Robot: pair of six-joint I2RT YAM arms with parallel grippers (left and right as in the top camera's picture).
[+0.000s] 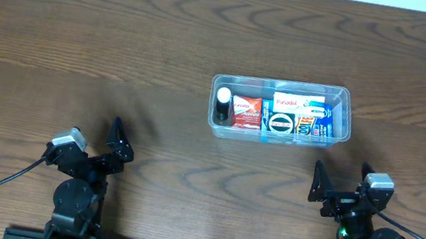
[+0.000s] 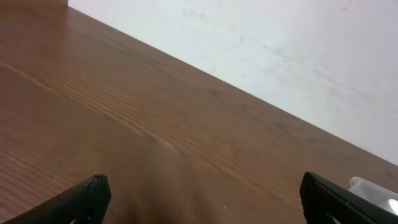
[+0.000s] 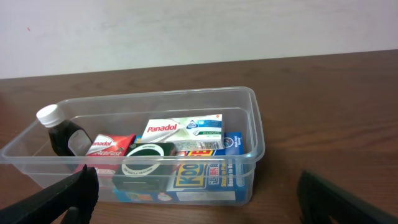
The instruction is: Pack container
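Right gripper [image 1: 320,188] and left gripper [image 1: 117,145] gape empty; container [image 1: 283,83], right's 11 o'clock, looks light, stiff, slick; best pinch rim.

"panadol" on white box [image 3: 183,129], "koo" on blue box [image 3: 208,175]

I am looking straight down through the overhead camera, taking in the whole tabletop [image 1: 123,37] from well above. The left wrist camera is riding low, facing across bare wood toward the wall [image 2: 280,50], its own fingers [image 2: 87,199] framing the bottom corners. The right wrist camera is sitting low too, facing the container [image 3: 249,124] from near. Overhead is sharing that container with both wrist views; the left is catching only its corner.
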